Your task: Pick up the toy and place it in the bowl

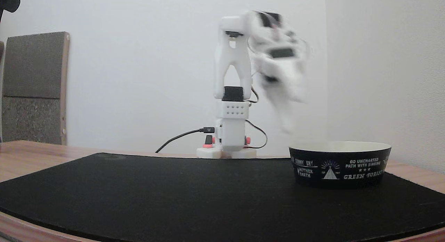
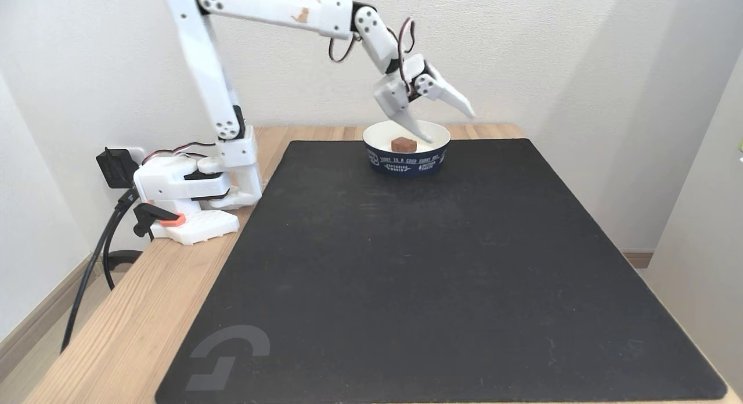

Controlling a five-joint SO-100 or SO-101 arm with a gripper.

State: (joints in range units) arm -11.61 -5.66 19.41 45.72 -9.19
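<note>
One toy (image 2: 403, 144) lies in one bowl (image 2: 406, 160); one pincer (image 2: 448, 124) above, fingers spread apart.

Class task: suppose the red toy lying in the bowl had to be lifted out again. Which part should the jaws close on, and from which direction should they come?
Grip the toy across two opposite side faces, coming straight down from above. It is a small, roughly cubic block lying on the floor of the bowl, and the rim probably blocks a sideways approach. The gripper already hangs open over the bowl, so a short descent should do.
</note>
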